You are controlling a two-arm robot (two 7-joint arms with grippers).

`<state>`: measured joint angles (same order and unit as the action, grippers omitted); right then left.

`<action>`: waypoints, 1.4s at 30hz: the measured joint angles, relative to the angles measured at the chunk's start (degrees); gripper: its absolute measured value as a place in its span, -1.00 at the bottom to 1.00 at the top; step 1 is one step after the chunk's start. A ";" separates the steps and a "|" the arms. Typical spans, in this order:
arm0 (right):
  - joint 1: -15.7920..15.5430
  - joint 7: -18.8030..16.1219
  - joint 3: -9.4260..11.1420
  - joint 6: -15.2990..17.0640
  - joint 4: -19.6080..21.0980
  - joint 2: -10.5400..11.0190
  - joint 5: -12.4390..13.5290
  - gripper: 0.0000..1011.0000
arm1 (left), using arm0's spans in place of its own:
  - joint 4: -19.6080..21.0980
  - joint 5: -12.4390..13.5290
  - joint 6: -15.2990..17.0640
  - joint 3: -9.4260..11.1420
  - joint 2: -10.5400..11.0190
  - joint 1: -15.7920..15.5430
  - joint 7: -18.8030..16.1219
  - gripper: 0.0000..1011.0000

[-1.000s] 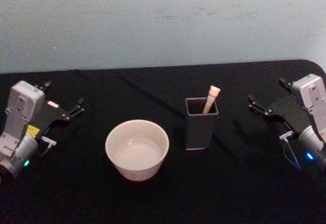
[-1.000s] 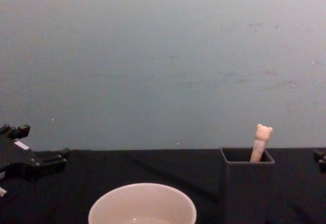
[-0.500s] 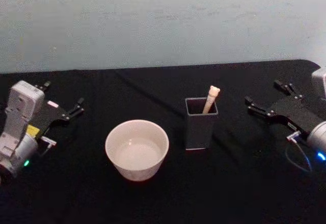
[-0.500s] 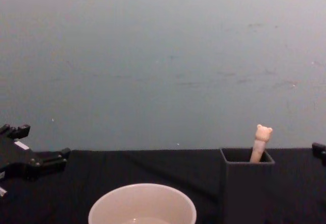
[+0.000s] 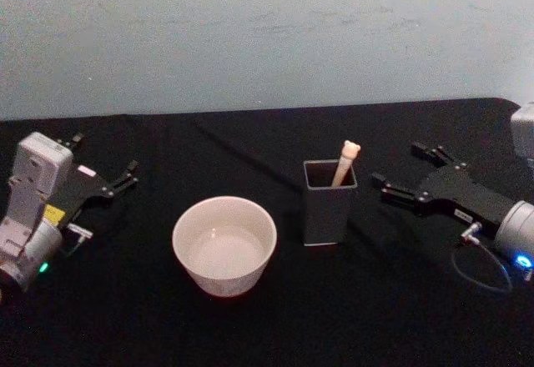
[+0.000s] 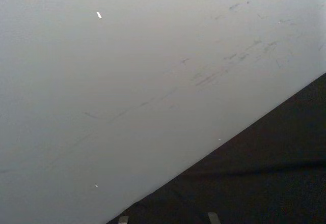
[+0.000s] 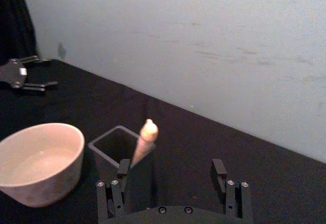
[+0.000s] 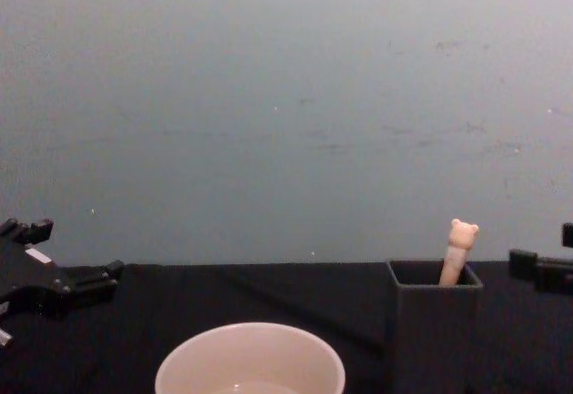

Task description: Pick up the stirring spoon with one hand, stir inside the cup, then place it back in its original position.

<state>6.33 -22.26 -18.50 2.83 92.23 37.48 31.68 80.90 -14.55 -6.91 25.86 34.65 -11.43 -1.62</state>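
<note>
Black counter [image 5: 250,334] spans the whole work area, with a pale wall [image 5: 250,33] behind it.

Right gripper [image 5: 395,163]: low over the counter on the robot's right, pointing toward the centre. Fingers spread wide, nothing between them. Nearest fingertip is close to the holder but apart from it. In the right wrist view the holder and spoon are ahead, by the left finger.

Left gripper [image 5: 107,152]: at the far left of the counter, well apart from the cup. Fingers parted and empty.

Cup [image 5: 225,282]: cream-white, round, upright, left of centre, just beside the holder without touching it.

Holder [image 5: 327,213]: dark grey square box, upright, right of the cup.

Stirring spoon [image 5: 345,163]: stands in the holder, leaning toward its right rear corner. The peach handle and bear head rise above the rim; stem and bowl are hidden inside.
</note>
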 joint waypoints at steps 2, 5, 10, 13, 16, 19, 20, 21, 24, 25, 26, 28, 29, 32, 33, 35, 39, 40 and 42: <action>0.80 -1.00 -0.32 0.98 -0.65 -0.78 0.35 0.98 | 0.00 0.00 0.00 0.00 0.00 0.00 0.00 0.98; 1.98 -2.05 -0.78 1.90 -1.63 -1.95 0.43 0.98 | 0.00 0.00 0.00 0.00 0.00 0.00 0.00 0.98; 3.72 -3.08 -1.55 2.57 -3.11 -3.63 0.10 0.98 | 0.00 0.00 0.00 0.00 0.00 0.00 0.00 0.98; 4.76 -3.43 -2.15 2.72 -3.86 -4.68 -0.48 0.98 | 0.00 0.00 0.00 0.00 0.00 0.00 0.00 0.98; 5.62 -3.46 -2.63 2.76 -4.57 -5.59 -1.15 0.98 | 0.00 0.00 0.00 0.00 0.00 0.00 0.00 0.98; 6.48 -3.47 -2.98 3.07 -5.43 -6.48 -1.55 0.98 | 0.00 0.00 0.00 0.00 0.00 0.00 0.00 0.98; 6.71 -3.47 -3.05 3.17 -5.64 -6.69 -1.61 0.98 | 0.00 0.00 0.00 0.00 0.00 0.00 0.00 0.98; 7.07 -3.48 -3.16 3.36 -5.96 -7.03 -1.70 0.98 | 0.00 0.00 0.00 0.00 0.00 0.00 0.00 0.98; 7.79 -3.50 -3.39 3.80 -6.75 -7.76 -1.87 0.98 | 0.00 0.00 0.00 0.00 0.00 0.00 0.00 0.98; 7.79 -3.50 -3.39 3.80 -6.75 -7.76 -1.87 0.98 | 0.00 0.00 0.00 0.00 0.00 0.00 0.00 0.98; 8.21 -3.50 -3.53 4.23 -7.29 -8.17 -1.89 0.98 | 0.00 0.00 0.00 0.00 0.00 0.00 0.00 0.98; 8.45 -3.50 -3.58 4.57 -7.56 -8.39 -1.88 0.98 | 0.00 0.00 0.00 0.00 0.00 0.00 0.00 0.98; 8.56 -3.51 -3.60 4.75 -7.69 -8.51 -1.88 0.98 | 0.00 0.00 0.00 0.00 0.00 0.00 0.00 0.98; 8.88 -3.51 -3.68 5.37 -8.09 -8.82 -1.75 0.98 | 0.00 0.00 0.00 0.00 0.00 0.00 0.00 0.98; 8.97 -3.51 -3.69 5.59 -8.21 -8.93 -1.66 0.98 | 0.00 0.00 0.00 0.00 0.00 0.00 0.00 0.98; 9.01 -3.52 -3.69 5.72 -8.31 -9.01 -1.53 0.98 | 0.00 0.00 0.00 0.00 0.00 0.00 0.00 0.98; 9.10 -3.54 -3.52 5.82 -8.44 -9.20 -0.97 0.98 | 0.00 0.00 0.00 0.00 0.00 0.00 0.00 0.98; 9.10 -3.54 -3.43 5.82 -8.43 -9.23 -0.85 0.98 | 0.00 0.00 0.00 0.00 0.00 0.00 0.00 0.98; 9.10 -3.54 -3.35 5.80 -8.42 -9.26 -0.75 0.98 | 0.00 0.00 0.00 0.00 0.00 0.00 0.00 0.98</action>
<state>15.43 -25.80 -21.84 8.64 83.82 28.22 30.94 80.90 -14.55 -6.91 25.86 34.65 -11.43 -1.62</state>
